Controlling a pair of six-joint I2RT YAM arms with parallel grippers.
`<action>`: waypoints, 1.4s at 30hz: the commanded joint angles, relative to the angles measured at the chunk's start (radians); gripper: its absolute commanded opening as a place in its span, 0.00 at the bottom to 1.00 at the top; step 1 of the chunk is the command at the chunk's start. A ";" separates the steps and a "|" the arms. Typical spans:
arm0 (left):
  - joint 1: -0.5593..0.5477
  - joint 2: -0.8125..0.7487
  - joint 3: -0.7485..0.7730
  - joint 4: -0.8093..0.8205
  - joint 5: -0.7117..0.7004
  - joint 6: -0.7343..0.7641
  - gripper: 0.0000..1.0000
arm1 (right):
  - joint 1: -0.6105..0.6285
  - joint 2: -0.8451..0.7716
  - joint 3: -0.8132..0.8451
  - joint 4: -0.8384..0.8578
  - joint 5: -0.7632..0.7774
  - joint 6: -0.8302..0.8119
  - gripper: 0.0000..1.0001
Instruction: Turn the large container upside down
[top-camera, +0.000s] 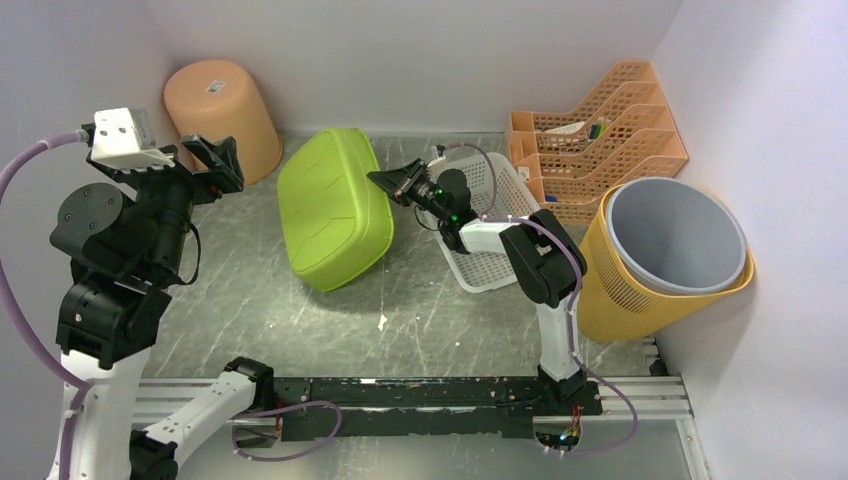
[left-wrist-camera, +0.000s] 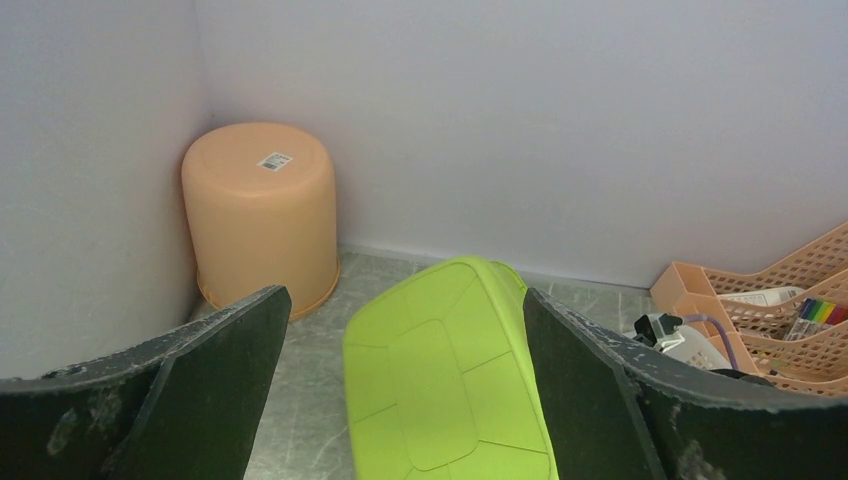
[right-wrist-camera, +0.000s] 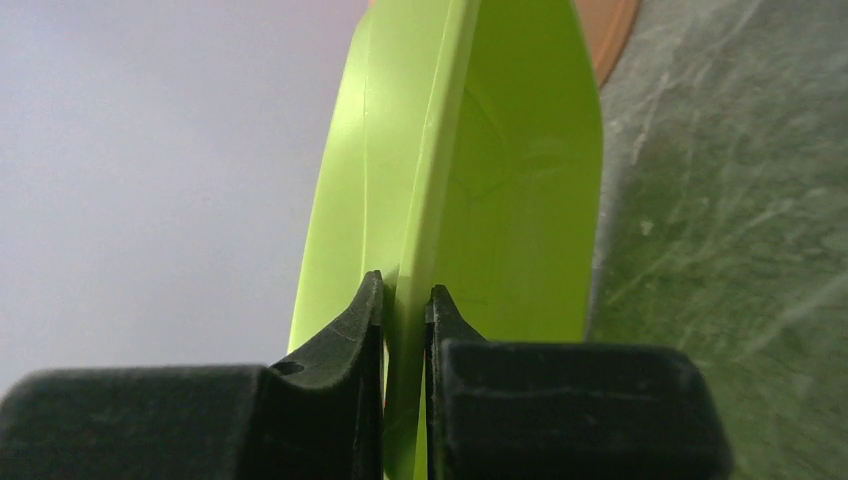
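The large container (top-camera: 330, 205) is a lime-green rectangular tub, tipped up on its left edge with its ribbed underside facing up and left. My right gripper (top-camera: 388, 181) is shut on the rim of its raised right side. In the right wrist view the thin green rim (right-wrist-camera: 440, 150) runs straight between the two black fingertips of the right gripper (right-wrist-camera: 405, 292). My left gripper (top-camera: 212, 160) hangs open and empty, high at the left, apart from the tub. The left wrist view has the tub's underside (left-wrist-camera: 450, 390) below and beyond the wide-spread left gripper (left-wrist-camera: 405, 293).
An upturned peach bucket (top-camera: 222, 110) stands in the back left corner. A white mesh basket (top-camera: 492, 215) sits under the right arm. An orange file rack (top-camera: 600, 135) is at the back right. In front of it a grey bin (top-camera: 675, 235) sits inside a yellow mesh bin (top-camera: 630, 300).
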 joint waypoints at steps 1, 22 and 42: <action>-0.001 -0.005 -0.007 0.003 0.008 0.006 0.99 | 0.019 -0.003 -0.031 -0.265 -0.027 -0.252 0.00; -0.001 0.021 -0.044 0.029 0.040 -0.011 0.98 | 0.085 -0.111 -0.067 -0.610 0.090 -0.549 0.41; -0.001 0.054 -0.043 0.018 0.070 -0.012 0.99 | 0.232 0.212 0.564 -1.138 0.330 -0.851 0.43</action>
